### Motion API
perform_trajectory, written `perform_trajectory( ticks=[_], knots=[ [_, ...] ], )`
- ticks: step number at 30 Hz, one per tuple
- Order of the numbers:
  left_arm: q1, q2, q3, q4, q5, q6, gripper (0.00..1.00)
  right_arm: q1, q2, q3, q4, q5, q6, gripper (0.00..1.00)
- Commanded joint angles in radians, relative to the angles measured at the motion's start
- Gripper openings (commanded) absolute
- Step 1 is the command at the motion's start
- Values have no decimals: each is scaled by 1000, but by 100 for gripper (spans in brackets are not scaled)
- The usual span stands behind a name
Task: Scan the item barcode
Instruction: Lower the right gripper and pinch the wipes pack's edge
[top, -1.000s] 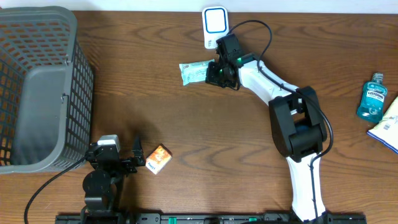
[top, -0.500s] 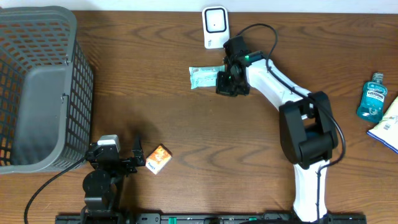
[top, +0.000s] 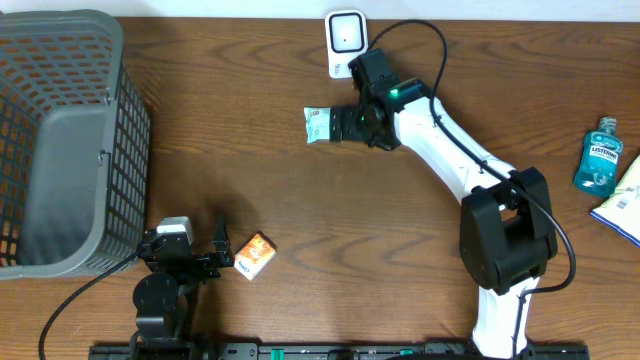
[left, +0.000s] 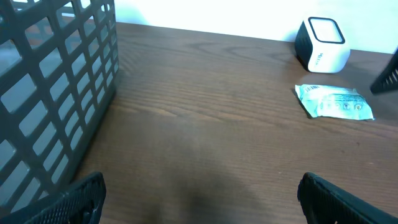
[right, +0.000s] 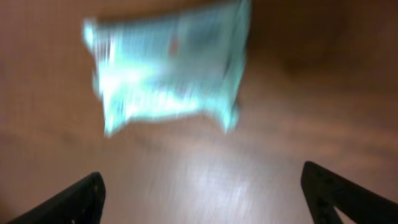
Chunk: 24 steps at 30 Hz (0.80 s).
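The item, a pale green packet, lies flat on the table just below and left of the white barcode scanner. My right gripper sits at the packet's right end, open. In the right wrist view the packet is a blur lying ahead of the gripper, with only bare table between the fingers. My left gripper rests open near the front edge; its view shows the packet and the scanner far off to the right.
A grey mesh basket fills the left side. A small orange box lies right beside the left gripper. A blue mouthwash bottle and a paper packet lie at the right edge.
My right gripper has gone from shut on the packet to open. The packet now lies loose on the table, slightly right of where it was a second ago.
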<state>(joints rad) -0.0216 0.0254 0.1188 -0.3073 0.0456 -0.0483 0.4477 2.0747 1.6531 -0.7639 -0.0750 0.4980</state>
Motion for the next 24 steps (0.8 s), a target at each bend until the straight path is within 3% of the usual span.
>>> perform_trajectory(
  ticks=[1,9,10,15,17,18,24],
  knots=[
    [-2,-1,-23,-5,-9,10,98,-18,9,0,100,177,30,92],
    [-2,-1,-23,-5,-9,10,98,-21,130,0,250,13,-223,86],
    [-2,-1,-23,-5,-9,10,98,-21,148,0,256,12,-251,70],
    [-2,-1,-23,-5,-9,10,98,-19,205,0,277,13,-368,51],
    [-2,-1,-23,-5,-9,10,98,-19,221,0,276,20,-384,11],
    [-2,-1,-23,-5,-9,10,98,-22,225,0,260,20,-383,1],
    [-2,-1,-23,-5,-9,10,98,-20,222,0,149,15,-338,1]
  ],
)
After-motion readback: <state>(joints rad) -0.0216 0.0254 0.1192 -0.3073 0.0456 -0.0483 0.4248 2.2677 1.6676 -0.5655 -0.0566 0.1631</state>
